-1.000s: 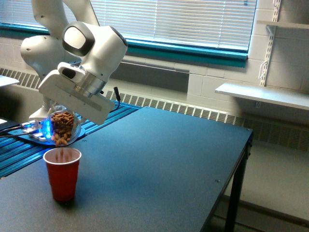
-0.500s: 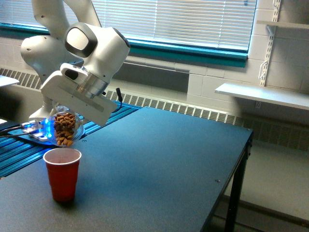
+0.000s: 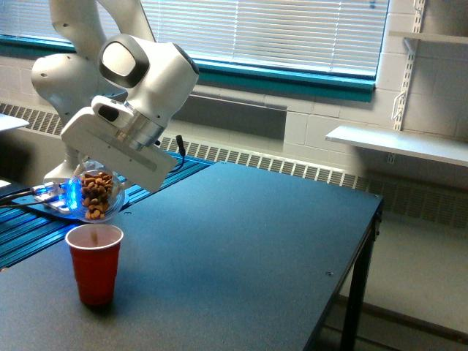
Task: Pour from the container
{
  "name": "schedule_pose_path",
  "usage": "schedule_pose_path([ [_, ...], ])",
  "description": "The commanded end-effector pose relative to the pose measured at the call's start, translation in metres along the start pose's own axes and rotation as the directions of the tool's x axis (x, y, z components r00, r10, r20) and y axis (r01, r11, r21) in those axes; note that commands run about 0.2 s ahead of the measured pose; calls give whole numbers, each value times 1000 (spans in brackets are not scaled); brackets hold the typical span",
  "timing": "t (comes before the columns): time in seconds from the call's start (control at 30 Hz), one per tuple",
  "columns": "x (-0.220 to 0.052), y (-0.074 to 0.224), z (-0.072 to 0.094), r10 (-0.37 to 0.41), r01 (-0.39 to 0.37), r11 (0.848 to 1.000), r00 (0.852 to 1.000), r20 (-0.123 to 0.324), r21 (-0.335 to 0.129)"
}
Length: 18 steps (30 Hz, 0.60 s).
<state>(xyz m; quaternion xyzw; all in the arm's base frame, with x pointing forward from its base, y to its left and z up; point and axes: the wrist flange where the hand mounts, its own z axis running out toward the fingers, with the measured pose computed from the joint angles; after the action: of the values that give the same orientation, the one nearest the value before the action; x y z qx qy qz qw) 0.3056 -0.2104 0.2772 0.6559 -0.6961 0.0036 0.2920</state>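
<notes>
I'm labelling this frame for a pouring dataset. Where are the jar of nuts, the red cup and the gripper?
jar of nuts [image 3: 95, 196]: exterior view, on its clear side with nuts behind.
red cup [image 3: 95, 272]: exterior view, on its outer wall.
gripper [image 3: 93, 175]: exterior view, where it meets the jar.

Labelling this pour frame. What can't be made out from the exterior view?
- Tool fingers: hidden behind the tool body and the container; the grip itself is not visible.
- Inside of the red cup: the camera sits too low to see its fill level.
- Container mouth: glare and blue light behind blur the rim.
- Arm base: cut off by the exterior view's left and top edges.
</notes>
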Motion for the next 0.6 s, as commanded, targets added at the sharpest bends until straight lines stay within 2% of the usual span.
schedule_pose_path([
  [0.03,2,-4,-2,-4,4,1000,1000,-8,-9],
  [0.6,5,-19,-3,-44,43,998,999,-14,-39],
])
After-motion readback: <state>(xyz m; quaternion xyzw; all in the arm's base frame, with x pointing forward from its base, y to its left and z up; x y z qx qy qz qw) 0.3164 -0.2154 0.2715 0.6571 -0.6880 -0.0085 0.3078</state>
